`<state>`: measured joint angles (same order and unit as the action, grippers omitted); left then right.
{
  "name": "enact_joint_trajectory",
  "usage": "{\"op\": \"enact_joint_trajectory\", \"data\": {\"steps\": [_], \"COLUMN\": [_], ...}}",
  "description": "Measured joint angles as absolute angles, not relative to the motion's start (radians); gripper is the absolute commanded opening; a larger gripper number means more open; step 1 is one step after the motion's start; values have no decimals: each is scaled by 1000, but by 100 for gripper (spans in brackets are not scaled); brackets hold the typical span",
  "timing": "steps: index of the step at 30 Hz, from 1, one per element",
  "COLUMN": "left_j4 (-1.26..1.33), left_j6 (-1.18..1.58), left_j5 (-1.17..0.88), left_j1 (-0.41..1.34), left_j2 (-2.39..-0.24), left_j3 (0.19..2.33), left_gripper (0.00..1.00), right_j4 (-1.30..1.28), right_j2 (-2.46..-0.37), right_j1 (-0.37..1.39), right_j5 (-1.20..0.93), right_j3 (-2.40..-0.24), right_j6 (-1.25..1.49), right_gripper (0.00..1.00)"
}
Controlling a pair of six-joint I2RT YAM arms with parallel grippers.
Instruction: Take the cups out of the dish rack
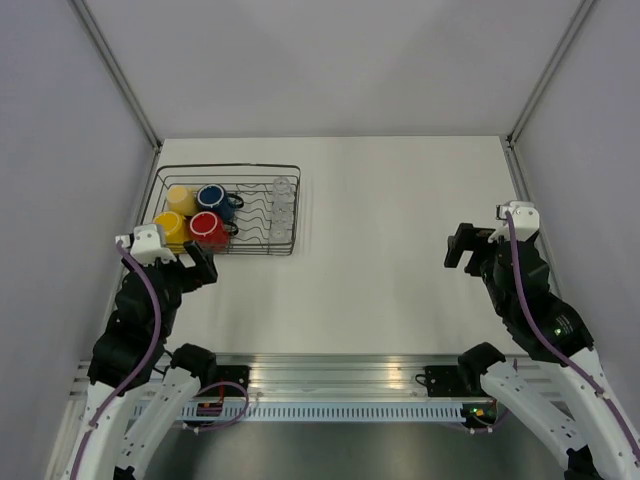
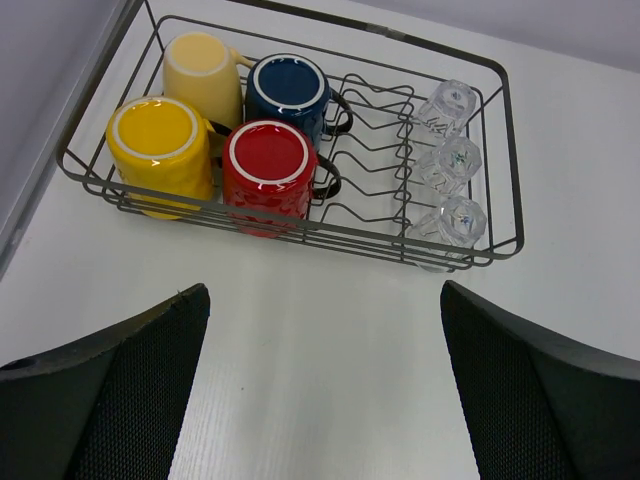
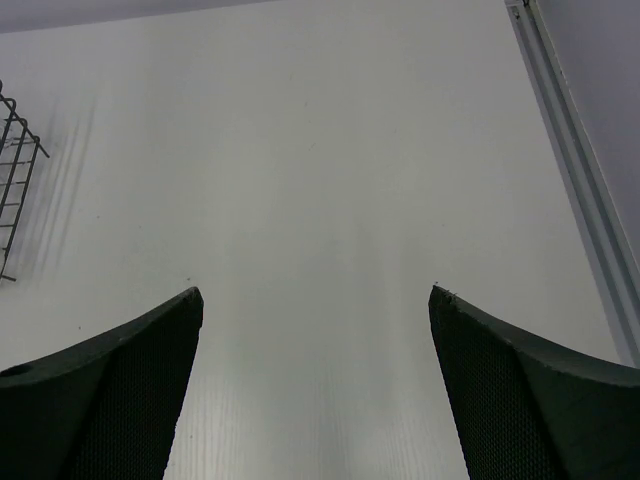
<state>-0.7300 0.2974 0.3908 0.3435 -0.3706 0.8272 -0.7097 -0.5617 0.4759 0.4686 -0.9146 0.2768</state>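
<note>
**Left gripper**: jaws spread wide, nothing between them. It hovers over the near-left of the table, just short of the rack.

**Rack**: far-left of the table, long axis running left to right. All seven cups are inside.

**Mugs**: left half of the rack, bottoms up, two by two.
- Yellow mug: near-left.
- Pale mug: far-left.
- Red mug: near-right.
- Blue mug: far-right.
- The red and blue handles point right.

**Tumblers**: three in a near-to-far row at the rack's right end.

**Right gripper**: jaws spread wide and empty, over the right of the table, well apart from the rack.

**Bearing on the next move**: the left arm is much the nearer. The red mug lies just beyond its jaws, nearest of the seven, so it is probably the first pick.

**Views**
- The left wrist view shows the mug handles and each tumbler distinctly; from the top the tumblers are faint.
- The right wrist view catches only a corner of the rack at its left edge, and no cups.
</note>
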Motion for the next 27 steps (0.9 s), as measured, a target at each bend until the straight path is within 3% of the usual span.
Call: {"op": "enact_joint_trajectory", "data": {"steps": [14, 27], "left_j4": [-728, -667], "left_j6": [413, 504], "left_j5": [303, 189], "left_j1": [342, 342], "left_j2": [-451, -1152], "left_j3": [889, 1298], "left_gripper": [100, 100], "right_j4": [-609, -535], "right_j2": [-532, -494], "right_j1": [476, 476], "right_j5": [346, 223], "right_j3": [-885, -859], "right_j6": [339, 439], "right_gripper": [98, 98]}}
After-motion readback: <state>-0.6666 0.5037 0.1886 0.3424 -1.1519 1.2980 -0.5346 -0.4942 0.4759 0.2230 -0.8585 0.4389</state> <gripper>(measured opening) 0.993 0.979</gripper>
